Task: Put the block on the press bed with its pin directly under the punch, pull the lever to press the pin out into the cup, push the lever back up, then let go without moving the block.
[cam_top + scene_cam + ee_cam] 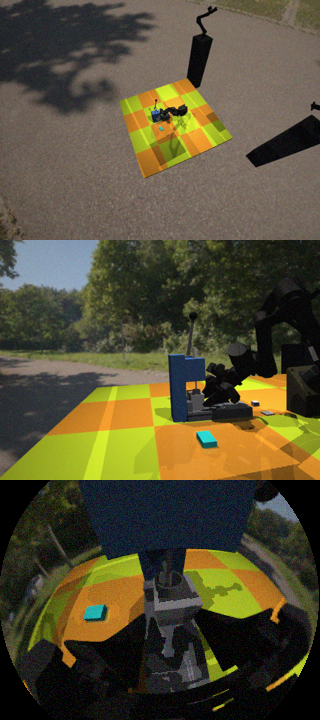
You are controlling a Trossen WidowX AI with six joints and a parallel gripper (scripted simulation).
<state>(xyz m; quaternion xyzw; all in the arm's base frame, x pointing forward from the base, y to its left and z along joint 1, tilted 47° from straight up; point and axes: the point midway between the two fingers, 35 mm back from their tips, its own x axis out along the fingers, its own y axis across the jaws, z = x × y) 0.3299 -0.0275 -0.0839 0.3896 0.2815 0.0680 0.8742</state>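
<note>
From the top, two black pillars (200, 60) (289, 140) stand beyond the checkered tabletop (147, 165) (124, 454) (125, 582), only in this view.

The exterior view alone shows the lever (190, 336) raised whole against the trees, and the grey block (196, 400) (177, 602) on the press (177, 387) (155, 116) (167, 517) bed, beneath the punch.

The wrist view shows the fingers spread wide, holding nothing. No writing is legible.

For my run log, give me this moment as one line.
gripper: open | grey block: on press bed | lever: up
</note>
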